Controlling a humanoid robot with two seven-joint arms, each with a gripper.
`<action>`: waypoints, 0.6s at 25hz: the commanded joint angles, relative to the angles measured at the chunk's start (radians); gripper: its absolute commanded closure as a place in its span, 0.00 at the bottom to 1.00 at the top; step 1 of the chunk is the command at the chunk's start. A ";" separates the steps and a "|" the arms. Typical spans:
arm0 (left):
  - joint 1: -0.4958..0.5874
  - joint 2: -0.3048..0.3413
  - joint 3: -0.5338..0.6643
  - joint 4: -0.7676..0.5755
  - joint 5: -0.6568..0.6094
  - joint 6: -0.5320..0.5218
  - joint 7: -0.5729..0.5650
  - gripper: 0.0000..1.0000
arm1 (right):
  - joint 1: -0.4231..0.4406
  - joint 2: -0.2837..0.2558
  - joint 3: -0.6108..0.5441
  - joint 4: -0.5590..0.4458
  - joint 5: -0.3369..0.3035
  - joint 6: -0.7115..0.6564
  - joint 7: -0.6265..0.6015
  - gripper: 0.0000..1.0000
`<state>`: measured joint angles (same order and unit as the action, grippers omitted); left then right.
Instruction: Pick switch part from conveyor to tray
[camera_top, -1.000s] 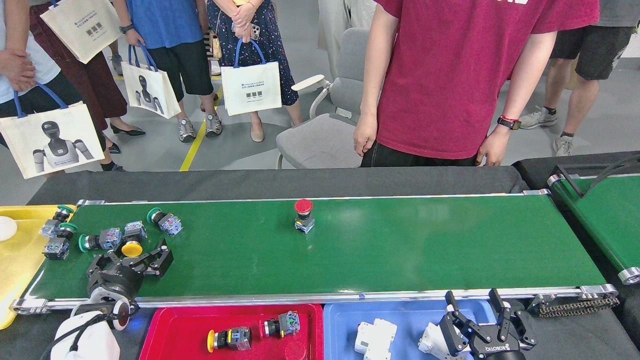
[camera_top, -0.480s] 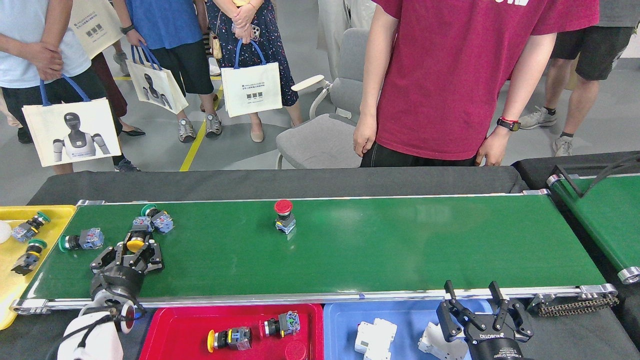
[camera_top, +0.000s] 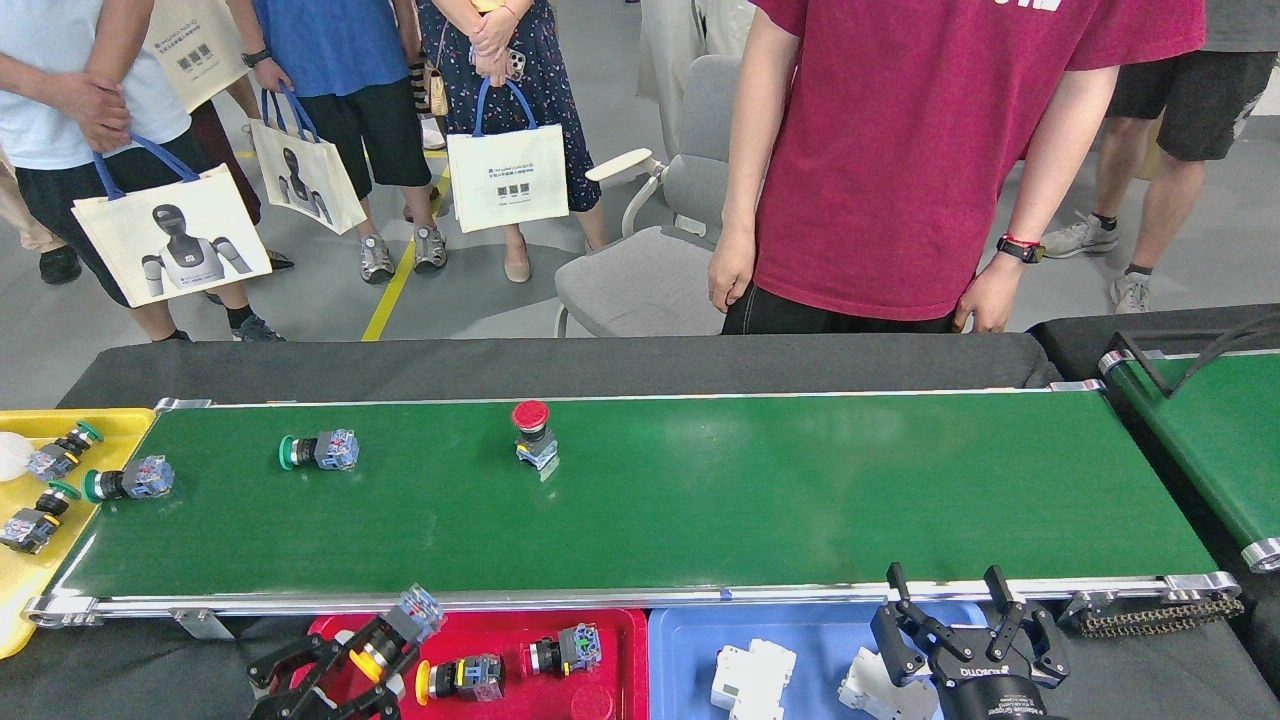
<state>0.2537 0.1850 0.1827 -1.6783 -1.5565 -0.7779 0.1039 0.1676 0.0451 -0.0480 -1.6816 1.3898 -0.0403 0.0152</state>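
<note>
The conveyor (camera_top: 700, 500) is a wide dark-green belt with silvery rails. On it, a red-capped switch part (camera_top: 533, 436) stands upright left of the middle. A green-capped one (camera_top: 318, 450) lies further left, and another (camera_top: 130, 481) lies at the belt's left end. My left gripper (camera_top: 350, 668) is shut on a yellow-capped switch part (camera_top: 392, 632) just above the left edge of the red tray (camera_top: 600, 625). That tray holds two switch parts (camera_top: 462, 678) (camera_top: 566, 648). Low at the right, over the blue tray (camera_top: 680, 640), my right gripper (camera_top: 955, 612) stands open and holds nothing.
A yellow tray (camera_top: 30, 570) at the far left holds green-capped parts (camera_top: 60, 452). White parts (camera_top: 752, 675) lie in the blue tray. A second green belt (camera_top: 1210, 430) angles in at the right. A person in a maroon shirt (camera_top: 900, 160) stands behind the conveyor, with others further back.
My left gripper closed on the yellow-capped part, lifted it off the belt and brought it back to the red tray. The parts on the belt rode leftward. The right gripper barely moved.
</note>
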 joint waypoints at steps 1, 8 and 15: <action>-0.001 -0.001 0.008 -0.014 0.009 -0.008 0.003 0.00 | -0.010 -0.001 0.000 -0.020 0.000 0.000 -0.021 0.02; -0.005 -0.084 0.126 0.005 0.018 0.333 0.005 0.00 | -0.011 0.007 0.000 -0.021 0.000 0.004 -0.063 0.02; -0.002 -0.076 0.184 0.054 0.059 0.459 0.003 0.00 | -0.011 -0.004 0.000 -0.030 0.002 0.004 -0.060 0.02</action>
<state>0.2555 0.1011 0.3581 -1.6245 -1.5080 -0.3394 0.1033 0.1675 0.0480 -0.0478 -1.6952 1.3898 -0.0382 -0.0373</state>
